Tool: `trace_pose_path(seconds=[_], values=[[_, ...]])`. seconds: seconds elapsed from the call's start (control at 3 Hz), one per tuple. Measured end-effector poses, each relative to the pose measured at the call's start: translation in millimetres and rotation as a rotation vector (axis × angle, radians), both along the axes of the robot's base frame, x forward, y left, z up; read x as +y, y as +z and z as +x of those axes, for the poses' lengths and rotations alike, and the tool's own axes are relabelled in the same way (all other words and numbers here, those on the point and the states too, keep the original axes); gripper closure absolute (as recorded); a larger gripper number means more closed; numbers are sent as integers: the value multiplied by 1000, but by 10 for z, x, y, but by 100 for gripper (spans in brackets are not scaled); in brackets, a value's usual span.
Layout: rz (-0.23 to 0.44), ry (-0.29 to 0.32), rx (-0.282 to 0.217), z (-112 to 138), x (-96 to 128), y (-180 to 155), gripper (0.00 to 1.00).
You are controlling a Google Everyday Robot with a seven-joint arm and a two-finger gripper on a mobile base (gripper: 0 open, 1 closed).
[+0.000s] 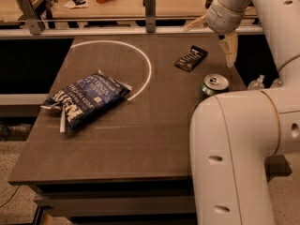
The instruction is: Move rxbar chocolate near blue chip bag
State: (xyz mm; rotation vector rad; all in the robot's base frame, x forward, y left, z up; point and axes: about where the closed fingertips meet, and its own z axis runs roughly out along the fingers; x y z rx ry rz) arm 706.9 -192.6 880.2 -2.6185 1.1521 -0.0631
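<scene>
A dark tabletop (pixel 140 139) marked with a white arc (pixel 148 74) fills the view. The snack bar (pixel 191 58) lies flat near its far right corner, well apart from the blue chip bag (pixel 86 100) on the left. The gripper (pixel 213 35) hovers to the right of the bar, with its fingers (pixel 230 49) spread wide and holding nothing. A green can (pixel 214 84) stands near the bar, so a careless descent might topple it. The fingers might also skid on the flat wrapper and shove the bar off the edge.

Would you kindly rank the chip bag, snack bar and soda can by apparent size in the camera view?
Chip bag: clearly largest.
Snack bar and soda can: look alike, and the arm hides part of the can, so unranked.
The gripper hangs open near the bar.
</scene>
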Motion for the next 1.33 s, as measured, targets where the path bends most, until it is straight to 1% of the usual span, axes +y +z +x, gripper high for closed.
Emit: trace_pose_path(seconds=[0.33, 0.67, 1.0, 1.33], values=[[-12, 40, 24, -67, 59, -39, 0], [-7, 66, 50, -144, 126, -81, 0], [-7, 82, 82, -192, 187, -186, 0], [-21, 98, 105, -183, 225, -320, 0]])
